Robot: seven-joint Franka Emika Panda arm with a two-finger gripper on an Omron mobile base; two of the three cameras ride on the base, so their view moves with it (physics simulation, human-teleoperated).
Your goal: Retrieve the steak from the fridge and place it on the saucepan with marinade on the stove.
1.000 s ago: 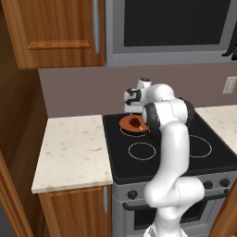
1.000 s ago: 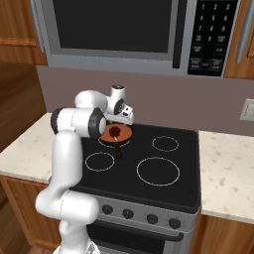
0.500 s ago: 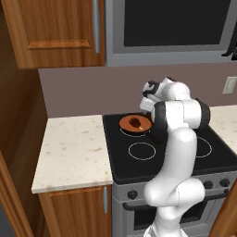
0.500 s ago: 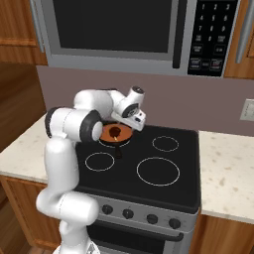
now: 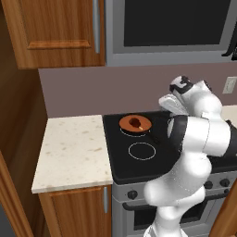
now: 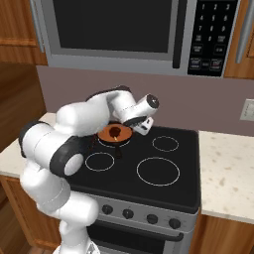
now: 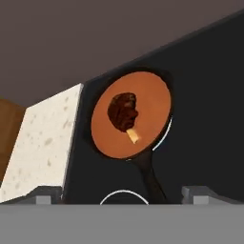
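- The small dark red-brown lump of steak [image 7: 123,110] lies inside the shallow round black saucepan [image 7: 162,81], on the flat orange-brown marinade, a little off centre; a pale stub sticks out of one end of the meat.
- The saucepan [image 6: 114,133] sits on a rear ring of the black glass cooktop [image 6: 163,183], the one nearer the speckled cream worktop [image 5: 74,152]; its short black handle points towards the front of the cooktop.
- From the left base view the steak [image 5: 134,121] shows as a dark spot in the middle of the orange disc [image 5: 135,123].
- The white arm's jaws [image 7: 122,194] are spread wide and hold nothing; the two dark tips stand at either side of the pan handle in the hand view, apart from the pan.
- The hand [image 6: 141,115] hangs above the cooktop, just beside the pan on the side away from the cream worktop, tilted towards it.
- A steel microwave [image 6: 119,30] hangs above the cooktop, with brown wooden cupboards [image 5: 55,32] beside it.
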